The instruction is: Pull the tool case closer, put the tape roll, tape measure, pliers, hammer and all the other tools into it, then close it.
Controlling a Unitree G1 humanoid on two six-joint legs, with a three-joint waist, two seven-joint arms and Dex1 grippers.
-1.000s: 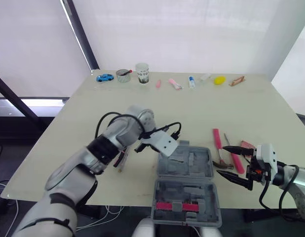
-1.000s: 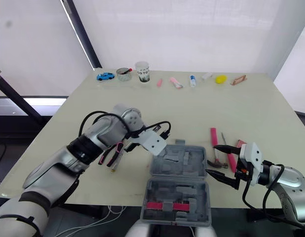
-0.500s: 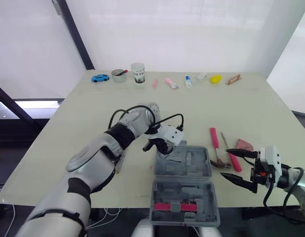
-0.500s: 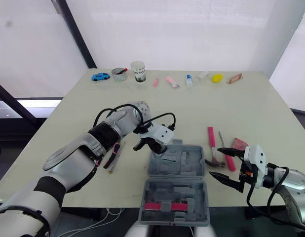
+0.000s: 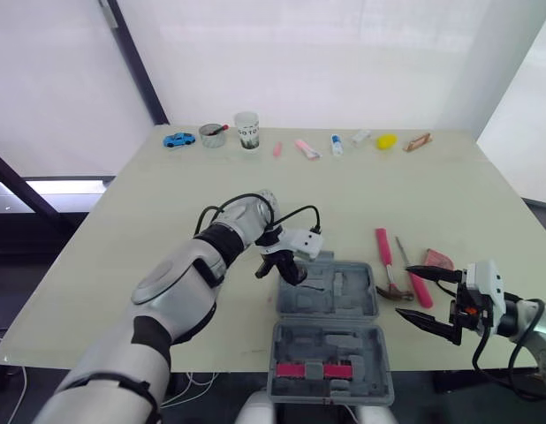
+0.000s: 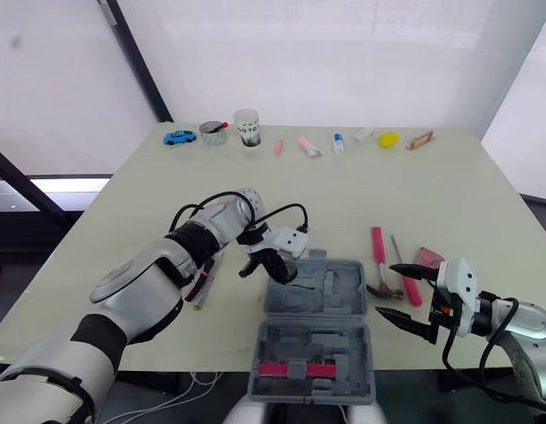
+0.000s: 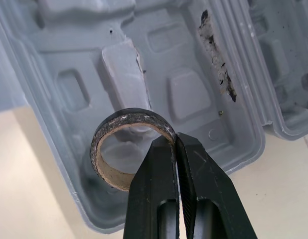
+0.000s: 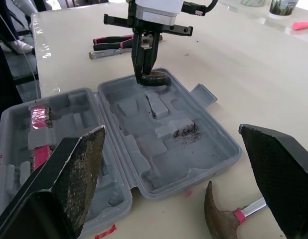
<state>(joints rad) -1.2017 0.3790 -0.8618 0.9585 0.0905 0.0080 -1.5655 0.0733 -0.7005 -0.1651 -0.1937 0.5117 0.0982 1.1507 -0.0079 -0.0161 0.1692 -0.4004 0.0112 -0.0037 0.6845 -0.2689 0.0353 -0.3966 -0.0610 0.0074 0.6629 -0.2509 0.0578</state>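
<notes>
Left wrist view: left gripper point(image 7: 175, 142) clamps the tape roll point(image 7: 113, 130) by its wall (light, probably stiff). Fingers of the right gripper point(image 5: 404, 291) stand apart.

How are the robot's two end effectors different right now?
The left end effector is shut on the tape roll; the right end effector is open and empty. The left hangs over the open tool case; the right is beside it, near the hammer. Both have two black fingers.
</notes>
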